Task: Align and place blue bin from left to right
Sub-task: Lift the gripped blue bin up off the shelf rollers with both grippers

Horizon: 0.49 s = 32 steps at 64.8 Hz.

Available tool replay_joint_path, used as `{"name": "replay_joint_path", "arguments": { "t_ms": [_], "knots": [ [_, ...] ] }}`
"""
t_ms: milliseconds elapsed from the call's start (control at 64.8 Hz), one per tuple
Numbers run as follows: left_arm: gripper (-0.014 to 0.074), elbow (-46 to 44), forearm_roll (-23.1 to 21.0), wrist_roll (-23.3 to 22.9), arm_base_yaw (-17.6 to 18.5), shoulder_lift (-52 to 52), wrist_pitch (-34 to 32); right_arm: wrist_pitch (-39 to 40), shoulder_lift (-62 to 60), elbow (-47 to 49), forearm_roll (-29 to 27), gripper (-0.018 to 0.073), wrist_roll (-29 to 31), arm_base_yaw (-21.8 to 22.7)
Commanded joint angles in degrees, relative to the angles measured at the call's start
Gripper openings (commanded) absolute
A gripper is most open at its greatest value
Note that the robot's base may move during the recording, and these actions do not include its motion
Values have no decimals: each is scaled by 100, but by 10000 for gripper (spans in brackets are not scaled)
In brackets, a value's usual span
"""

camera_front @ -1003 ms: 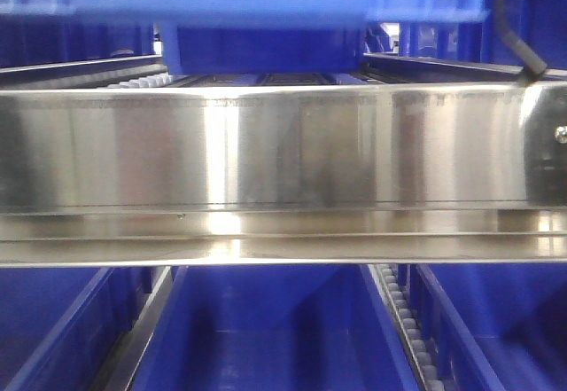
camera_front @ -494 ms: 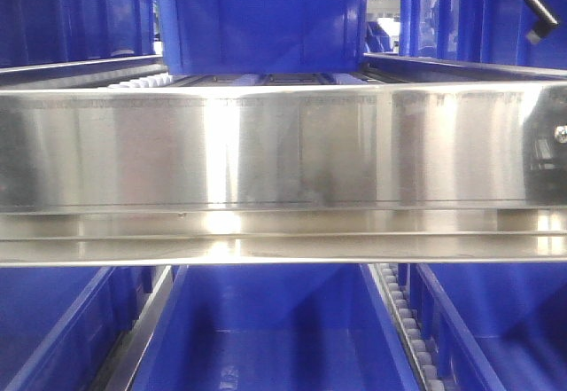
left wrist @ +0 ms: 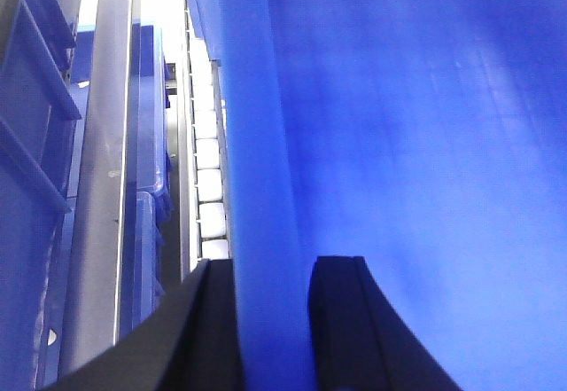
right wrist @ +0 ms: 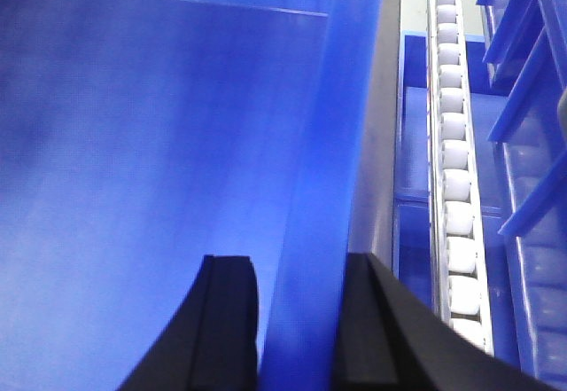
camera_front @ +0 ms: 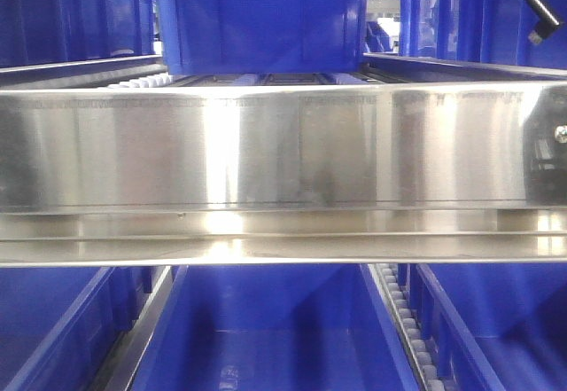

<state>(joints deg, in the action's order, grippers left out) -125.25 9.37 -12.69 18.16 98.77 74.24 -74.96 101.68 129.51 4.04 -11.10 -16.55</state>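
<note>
The blue bin (camera_front: 261,27) is held up above the upper shelf's roller lane, at the top centre of the front view, its rim cut by the frame's top edge. In the left wrist view my left gripper (left wrist: 273,271) straddles the bin's left wall (left wrist: 257,143), one black finger outside and one inside, shut on it. In the right wrist view my right gripper (right wrist: 297,262) clamps the bin's right wall (right wrist: 328,143) the same way. The bin's smooth inside (right wrist: 159,125) fills much of both wrist views. Neither gripper shows in the front view.
A wide steel beam (camera_front: 283,152) crosses the front view. White roller tracks (left wrist: 208,187) (right wrist: 454,169) run beside the bin. Darker blue crates stand at either side (camera_front: 71,23) (camera_front: 461,19) and on the lower shelf (camera_front: 266,338). A black cable (camera_front: 536,5) hangs top right.
The bin's blurred rim, low across the top of the front view a second ago, has risen to the frame's top edge. The black cable has moved up too. Little differs over the last half second.
</note>
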Motion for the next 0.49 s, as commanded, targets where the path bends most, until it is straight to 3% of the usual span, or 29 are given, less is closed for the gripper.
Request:
{"name": "replay_joint_path", "arguments": {
  "t_ms": [0,478],
  "knots": [
    [-16,-104,22,4,51,-151,-428,499,-168,130,39,-71,177,-12],
    [-16,-104,22,4,51,-151,-428,850,-168,130,39,-71,177,-12]
  ]
}}
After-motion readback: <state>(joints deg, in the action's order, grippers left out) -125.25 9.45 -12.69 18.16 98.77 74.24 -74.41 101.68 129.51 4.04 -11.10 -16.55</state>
